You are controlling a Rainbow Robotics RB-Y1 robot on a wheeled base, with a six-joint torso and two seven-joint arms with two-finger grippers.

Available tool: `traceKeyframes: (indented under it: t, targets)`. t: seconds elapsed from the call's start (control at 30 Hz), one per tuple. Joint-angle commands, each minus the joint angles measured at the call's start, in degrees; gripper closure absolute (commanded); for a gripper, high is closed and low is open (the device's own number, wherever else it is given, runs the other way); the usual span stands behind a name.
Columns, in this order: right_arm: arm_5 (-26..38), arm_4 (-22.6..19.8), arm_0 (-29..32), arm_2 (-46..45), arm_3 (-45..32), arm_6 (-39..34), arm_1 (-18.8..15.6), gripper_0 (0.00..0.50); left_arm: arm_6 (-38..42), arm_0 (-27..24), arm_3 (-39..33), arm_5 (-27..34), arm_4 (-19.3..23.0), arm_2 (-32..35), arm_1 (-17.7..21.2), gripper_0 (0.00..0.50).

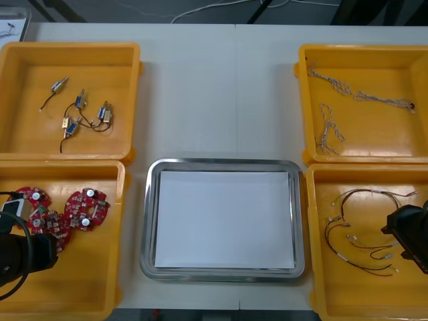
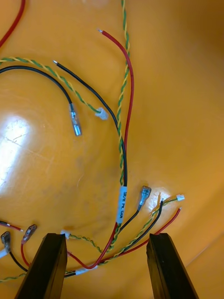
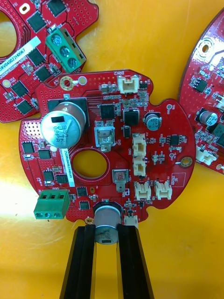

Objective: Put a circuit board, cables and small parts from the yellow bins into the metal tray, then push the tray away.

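My left gripper (image 3: 107, 230) is opening around a silver cylinder at the edge of a round red circuit board (image 3: 105, 145), which lies flat on the bin floor. In the front view the left gripper (image 1: 37, 249) is low in the near-left yellow bin (image 1: 100, 281), over several red circuit boards (image 1: 87, 207). My right gripper (image 2: 107, 245) stands open just above a bundle of red, black and yellow-green twisted cables (image 2: 122, 196), with strands lying between its fingers. In the front view the right gripper (image 1: 406, 231) is in the near-right yellow bin (image 1: 321, 267). The metal tray (image 1: 221, 162), white inside, sits between the bins.
The far-left bin (image 1: 20, 134) holds small metal parts (image 1: 80, 114) on dark wires. The far-right bin (image 1: 374, 144) holds twisted pale cables (image 1: 354, 93). Two more boards (image 3: 28, 56) lie close around the one at my left gripper. Bare table stretches beyond the tray.
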Motion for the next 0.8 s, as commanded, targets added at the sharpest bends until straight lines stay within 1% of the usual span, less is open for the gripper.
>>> traceKeyframes:
  t: [0.03, 0.07, 0.13, 0.2, 0.23, 0.33, 0.5, 0.53, 0.6, 0.63, 0.8]
  targets:
    - [-1.7, -0.2, 1.5, -1.6, 1.7, 0.1, 0.7, 0.000, 7.1, -0.7, -1.4, 2.1, 1.9, 1.2, -1.2, 0.203]
    - [-1.8, -0.2, 1.5, -1.5, 2.0, 0.1, 0.7, 0.000, 6.9, -0.7, -1.4, 2.2, 2.1, 1.2, -1.1, 0.166]
    - [-2.2, -0.2, 1.5, -1.5, 2.6, 0.4, 0.8, 0.000, 6.6, -0.5, -1.4, 2.2, 2.9, 1.6, -0.8, 0.062]
    - [-2.3, -0.2, 1.5, -1.5, 2.9, 0.5, 0.7, 0.000, 6.5, -0.4, -1.4, 2.2, 3.4, 1.9, -0.7, 0.021]
    - [-2.4, -0.2, 1.5, -1.4, 3.2, 0.6, 0.8, 0.000, 6.1, -0.4, -1.4, 2.3, 4.7, 2.4, -0.6, 0.000]
    - [-2.8, -0.3, 1.5, -1.3, 3.8, 0.8, 0.7, 0.000, 5.7, -0.4, -1.4, 2.6, 5.7, 3.1, -0.3, 0.000]
    - [-4.6, -0.3, 1.5, -0.5, 5.2, 1.0, 0.7, 0.000, 2.0, -0.4, -2.8, 5.6, 8.7, 7.0, 0.7, 0.000]
    - [-4.6, -0.3, 1.5, -0.5, 5.2, 1.0, 0.7, 0.000, 2.0, -0.4, -2.8, 5.6, 8.7, 7.0, 0.7, 0.000]
    - [-4.6, -0.3, 1.5, -0.4, 5.3, 1.0, 0.8, 0.000, -0.7, -0.4, -4.3, 7.8, 10.1, 9.5, 1.9, 0.000]
    - [-4.6, -0.3, 1.5, -0.4, 5.3, 1.1, 0.8, 0.000, -1.3, -0.4, -4.4, 8.2, 10.5, 9.9, 2.2, 0.000]
    - [-4.7, -0.3, 1.5, 0.0, 5.5, 1.1, 0.8, 0.000, -7.3, -0.4, -4.9, 8.6, 14.8, 13.3, 5.2, 0.019]
